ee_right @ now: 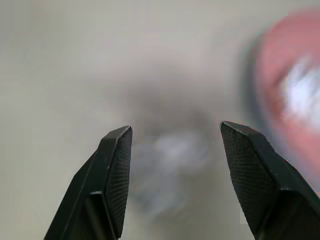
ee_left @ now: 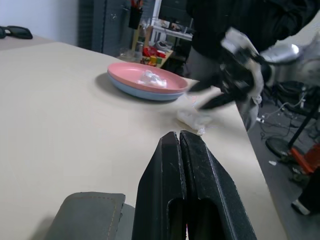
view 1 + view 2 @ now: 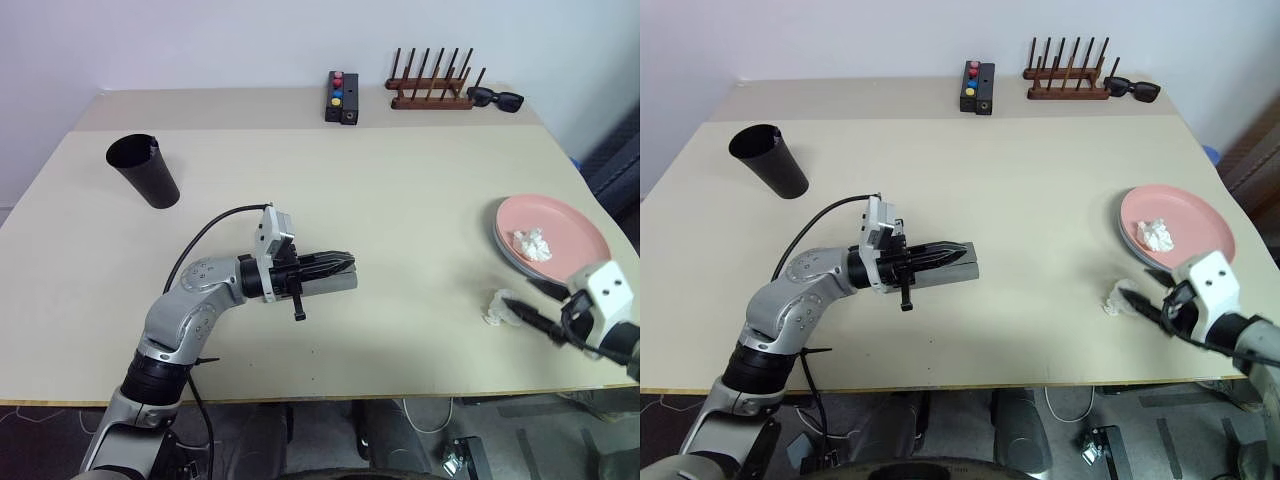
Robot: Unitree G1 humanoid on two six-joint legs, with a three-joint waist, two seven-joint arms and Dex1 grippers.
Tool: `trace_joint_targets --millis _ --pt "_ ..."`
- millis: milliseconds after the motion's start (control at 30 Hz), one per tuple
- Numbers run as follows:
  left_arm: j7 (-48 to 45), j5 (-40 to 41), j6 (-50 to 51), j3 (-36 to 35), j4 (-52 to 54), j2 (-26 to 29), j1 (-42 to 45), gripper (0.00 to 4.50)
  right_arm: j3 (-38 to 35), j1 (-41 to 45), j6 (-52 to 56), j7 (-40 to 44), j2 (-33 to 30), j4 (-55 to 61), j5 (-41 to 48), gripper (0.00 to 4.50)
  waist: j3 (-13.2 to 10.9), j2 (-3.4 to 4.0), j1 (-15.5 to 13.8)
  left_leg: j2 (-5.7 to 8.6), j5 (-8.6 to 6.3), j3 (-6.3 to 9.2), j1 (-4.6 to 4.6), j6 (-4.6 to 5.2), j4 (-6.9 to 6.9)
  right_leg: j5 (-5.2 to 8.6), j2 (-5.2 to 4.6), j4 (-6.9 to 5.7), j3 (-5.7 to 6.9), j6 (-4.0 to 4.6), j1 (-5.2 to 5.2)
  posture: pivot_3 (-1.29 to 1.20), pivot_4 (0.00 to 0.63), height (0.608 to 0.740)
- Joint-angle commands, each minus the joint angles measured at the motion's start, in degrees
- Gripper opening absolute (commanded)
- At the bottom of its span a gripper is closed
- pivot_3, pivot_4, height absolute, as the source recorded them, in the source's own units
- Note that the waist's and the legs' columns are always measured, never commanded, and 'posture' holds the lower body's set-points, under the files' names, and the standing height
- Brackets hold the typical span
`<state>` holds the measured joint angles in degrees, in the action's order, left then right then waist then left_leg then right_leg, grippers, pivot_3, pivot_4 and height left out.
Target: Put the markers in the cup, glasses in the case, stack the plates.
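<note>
The salmon pink plate (image 3: 572, 226) lies on top of the light blue plate (image 3: 500, 247) at the table's right edge. The black cup (image 3: 146, 171) stands at the far left. The grey case (image 3: 338, 285) lies mid-table, and my left gripper (image 3: 347, 266) rests shut along its top, level and pointing right; in the left wrist view the case (image 2: 90, 215) is beside the fingers (image 2: 165, 185). My right gripper (image 3: 517, 291) hangs open just in front of the plates, over a crumpled white wad (image 3: 495, 307). The markers are out of view.
A second crumpled white wad (image 3: 532, 243) lies on the pink plate. Along the back edge stand a black box with coloured buttons (image 3: 342, 98), a wooden peg rack (image 3: 432, 92) and thick black sunglasses (image 3: 495, 98). The table's right edge runs close to the plates.
</note>
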<state>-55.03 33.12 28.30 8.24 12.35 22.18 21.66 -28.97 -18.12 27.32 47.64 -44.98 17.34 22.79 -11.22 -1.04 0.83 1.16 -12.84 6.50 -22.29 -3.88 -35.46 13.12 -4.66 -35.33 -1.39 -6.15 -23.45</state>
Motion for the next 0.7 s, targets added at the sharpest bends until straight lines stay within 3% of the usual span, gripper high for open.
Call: trace_joint_targets --millis 33,300,400,533,700 --pt "-0.44 0.6 -0.26 -0.23 1.7 -0.01 0.52 0.0 1.32 -0.19 -0.27 -1.06 0.34 1.52 -0.96 2.81 0.0 0.0 0.12 -0.01 0.0 -0.01 0.01 0.0 0.0 0.0 0.0 0.0 0.0 0.0 0.0 0.0 0.15 0.74" --pt "-0.3 0.41 -0.48 -0.51 1.81 0.31 0.0 0.0 6.71 2.02 -2.79 -4.8 1.34 -2.91 -5.91 2.81 0.0 0.01 -0.21 0.0 -0.01 -0.01 -0.06 0.0 0.0 -0.01 -0.01 0.14 0.01 0.02 -0.01 0.0 0.15 0.74" --pt "-0.29 0.35 -0.66 -0.63 1.78 0.45 -0.26 0.0 7.25 2.21 -3.14 -4.83 1.49 -3.2 -5.87 2.0 0.01 0.0 -0.22 0.0 -0.01 -0.01 -0.05 0.0 0.0 -0.02 -0.01 0.14 0.01 0.02 0.0 0.0 0.15 0.74" --pt "-0.32 0.2 -0.97 -0.68 1.59 0.45 -0.5 0.0 7.48 2.4 -3.22 -4.83 1.45 -2.94 -5.5 0.03 0.01 0.0 -0.22 0.0 -0.01 -0.01 -0.05 0.0 0.0 -0.01 -0.01 0.13 0.01 0.02 0.0 0.0 0.15 0.74" --pt "-0.48 0.08 -1.21 -0.62 1.29 0.44 -0.45 0.0 5.59 5.34 -4.91 -5.99 2.33 -1.67 -4.15 0.03 0.0 0.0 -0.11 0.0 -0.01 -0.01 -0.05 0.0 0.0 -0.01 0.0 0.13 0.01 0.01 0.0 0.0 0.15 0.74"
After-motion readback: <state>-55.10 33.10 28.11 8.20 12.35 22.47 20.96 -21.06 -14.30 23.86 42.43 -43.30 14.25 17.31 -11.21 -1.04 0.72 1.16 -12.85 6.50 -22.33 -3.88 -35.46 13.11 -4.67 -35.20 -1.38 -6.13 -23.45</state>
